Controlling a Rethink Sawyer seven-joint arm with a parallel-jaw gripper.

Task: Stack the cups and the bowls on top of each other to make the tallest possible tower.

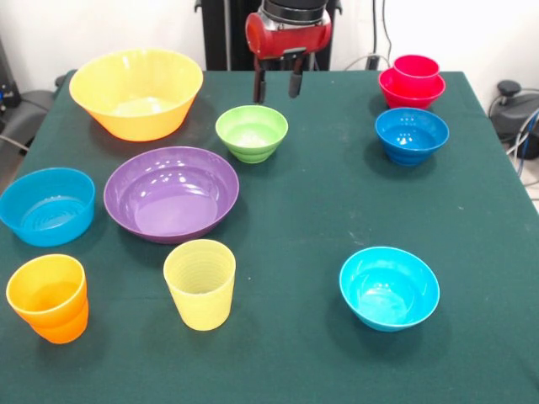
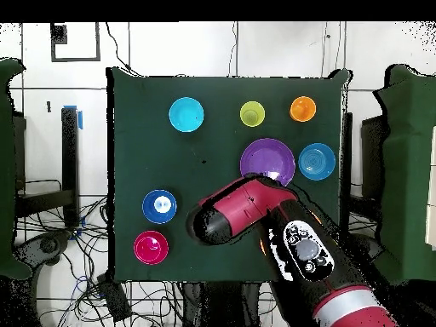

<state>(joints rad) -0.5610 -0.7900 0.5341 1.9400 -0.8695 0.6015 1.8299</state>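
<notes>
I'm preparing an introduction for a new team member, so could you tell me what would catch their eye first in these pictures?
Probably the large yellow-orange bowl at the table's far left corner in the front view, with the wide purple bowl just in front of it. Next, the red gripper hanging with open jaws above the small lime green bowl, holding nothing. At far right, a red tumbler already sits nested in a red bowl.

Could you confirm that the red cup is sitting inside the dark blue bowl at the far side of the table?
Not quite: the red cup sits inside the red bowl, as the front view shows. The dark blue bowl stands empty just in front of it, apart from that pair.
</notes>
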